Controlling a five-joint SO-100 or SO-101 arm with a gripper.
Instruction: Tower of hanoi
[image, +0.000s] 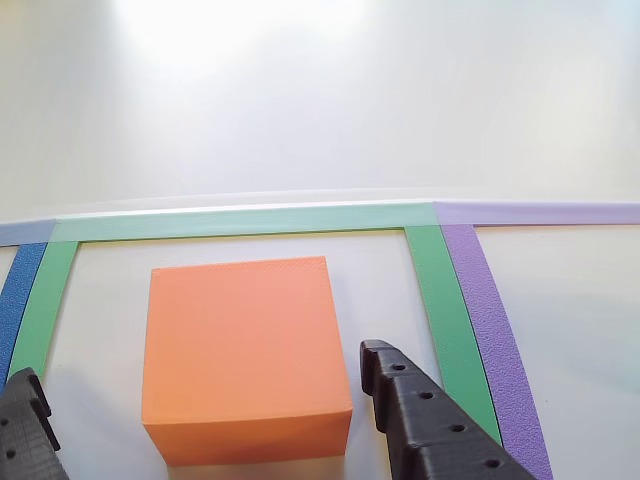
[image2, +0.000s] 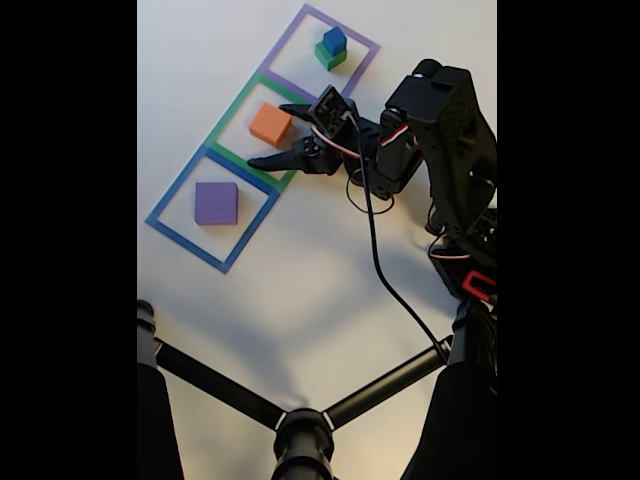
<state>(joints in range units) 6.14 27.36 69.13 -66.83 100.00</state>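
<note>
An orange cube (image: 245, 355) (image2: 270, 123) rests on the white table inside the green tape square (image: 240, 220) (image2: 232, 108). My gripper (image: 200, 370) (image2: 267, 134) is open, with one black finger (image: 430, 420) on each side of the orange cube and not touching it. In the fixed view a purple cube (image2: 216, 202) lies in the blue tape square (image2: 170, 192). There too, a small blue cube (image2: 334, 40) sits on top of a green cube (image2: 330, 58) inside the purple tape square (image2: 300, 22).
The black arm body (image2: 440, 130) and its cable (image2: 375, 240) stand to the right of the squares. A black stand with spread legs (image2: 300, 430) occupies the table's lower part. Purple tape (image: 495, 340) and blue tape (image: 15, 300) border the green square.
</note>
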